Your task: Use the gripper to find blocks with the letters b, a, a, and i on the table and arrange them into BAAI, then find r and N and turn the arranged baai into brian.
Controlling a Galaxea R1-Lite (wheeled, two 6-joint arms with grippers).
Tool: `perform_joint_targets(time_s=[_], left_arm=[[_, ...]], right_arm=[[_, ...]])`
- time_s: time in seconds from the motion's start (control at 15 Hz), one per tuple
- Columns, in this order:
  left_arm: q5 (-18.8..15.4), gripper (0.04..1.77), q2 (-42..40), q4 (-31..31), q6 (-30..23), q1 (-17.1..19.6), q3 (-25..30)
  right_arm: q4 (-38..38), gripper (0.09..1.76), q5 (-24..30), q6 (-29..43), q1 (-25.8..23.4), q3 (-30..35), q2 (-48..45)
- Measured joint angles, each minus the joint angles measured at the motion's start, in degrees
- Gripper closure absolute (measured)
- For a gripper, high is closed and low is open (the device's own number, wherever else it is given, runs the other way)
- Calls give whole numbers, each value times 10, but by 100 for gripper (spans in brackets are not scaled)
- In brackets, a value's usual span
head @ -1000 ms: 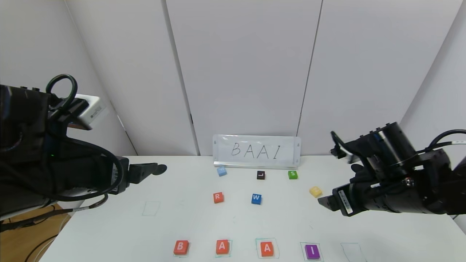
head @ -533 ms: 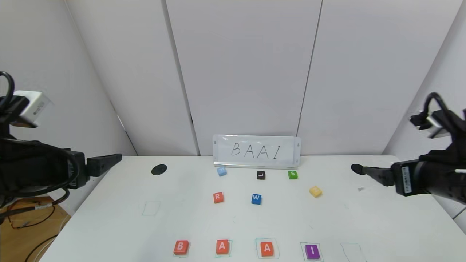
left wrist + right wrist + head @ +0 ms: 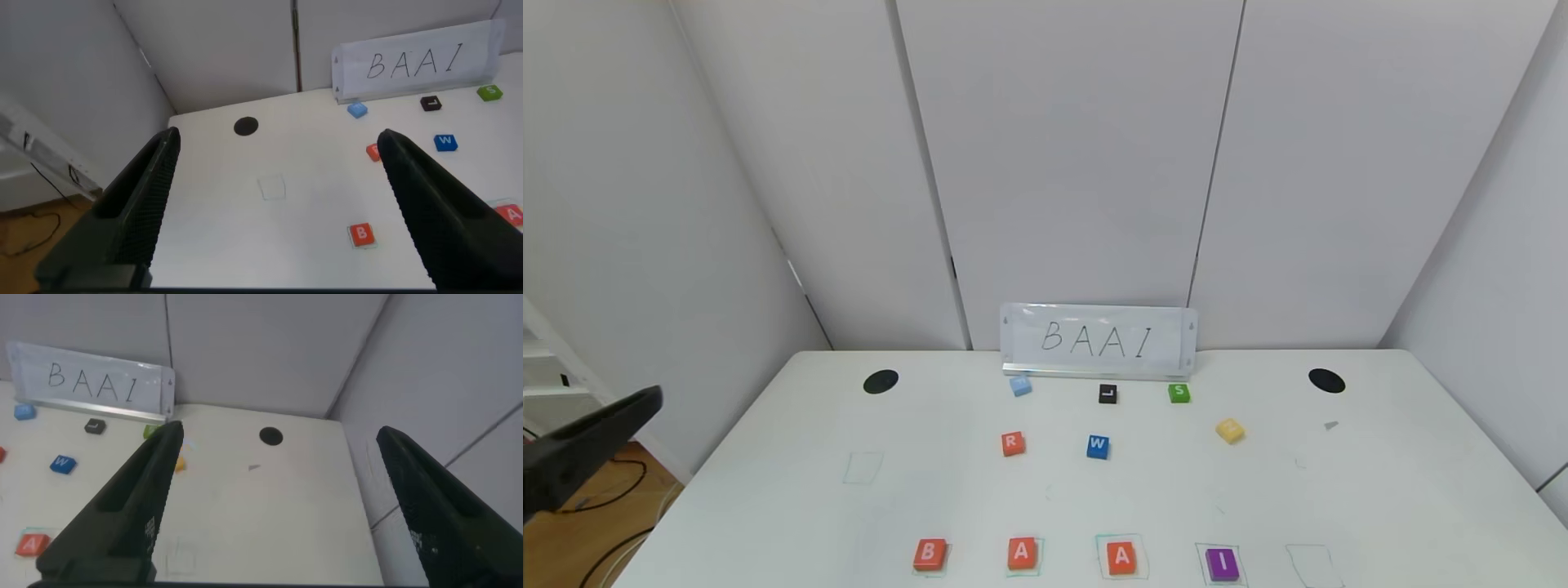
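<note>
The table [image 3: 768, 490] is a broad white top with rounded corners, smooth and matte, its far edge against grey wall panels and its left edge dropping to a wooden floor with cables. Most of its surface lies bare: wide open stretches on the left around a thin green drawn square [image 3: 862, 467], and on the right past another empty square [image 3: 1312, 565]. Two black round holes [image 3: 880, 381] sit near the far corners.

Along the near edge the blocks [image 3: 1023, 554] stand in a row reading B, A, A, I, each flat and square, three orange-red and one purple, well apart from one another and resting on green outlines. Farther back, r [image 3: 1012, 443] lies alone with a blue W block [image 3: 1098, 447] beside it. Near the far edge are a light blue block [image 3: 1020, 385], a black L block [image 3: 1107, 394], a green S block [image 3: 1179, 393] and a yellow block [image 3: 1230, 430]. A clear-framed sign [image 3: 1099, 339] lettered BAAI stands upright at the back.

The left gripper [image 3: 278, 212] hangs off the table's left edge; its dark, ridged fingers [image 3: 135, 204] are spread wide, holding nothing. The right gripper [image 3: 274, 510] is outside the head view, above the right side of the table, fingers [image 3: 122, 506] likewise wide apart and empty
</note>
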Motion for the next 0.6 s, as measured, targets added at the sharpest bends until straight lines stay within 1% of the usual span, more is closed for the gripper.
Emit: perform_joint_targets(time_s=[0.13,0.2,0.33,0.47,0.6], left_arm=[[-6,9,-62,38,5,0,4],[-9,9,-93,54,10,0,4],[-13,9,-146,75,25,0,2],[-13,9,-193,84,37,3,1],[-12,9,-235,85,39,6,3]], right_arm=[[4,15,-23,-38,-6,12,-77],[10,15,-31,-51,-18,16,-108],[22,15,-35,-69,-71,20,-158],[28,15,-11,-88,-115,22,-205],[37,15,17,-100,-143,26,-257]])
